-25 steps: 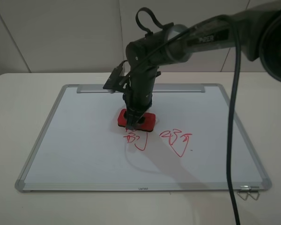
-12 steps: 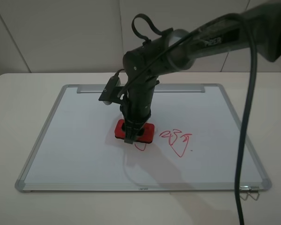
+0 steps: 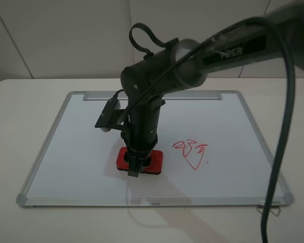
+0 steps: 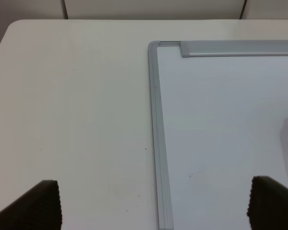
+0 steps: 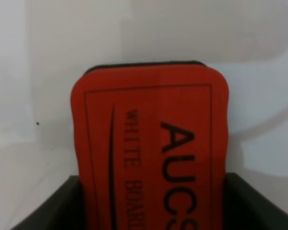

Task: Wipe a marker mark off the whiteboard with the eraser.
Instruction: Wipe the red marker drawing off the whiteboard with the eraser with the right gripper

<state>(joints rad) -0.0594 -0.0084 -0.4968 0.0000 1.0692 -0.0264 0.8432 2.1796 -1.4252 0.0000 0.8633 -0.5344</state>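
You have the eraser (image 3: 153,161) flat on the whiteboard (image 3: 76,152) near its front edge, left of a red scribble (image 3: 191,152), right gripper (image 3: 136,166) jaws clamped on it; left gripper (image 4: 158,206), jaws wide apart, clear of the board, facing its side frame.

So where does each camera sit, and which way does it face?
Exterior high: mounted high off the arms, looking down at the whiteboard; shows the right arm and right gripper clamping the red eraser.
Left wrist: on the left arm, looking down at the table and a whiteboard corner; left gripper open, dark fingertips showing.
Right wrist: on the right arm, close on the red eraser between its fingers.
Shared: whiteboard in all three; red eraser in exterior and right wrist.
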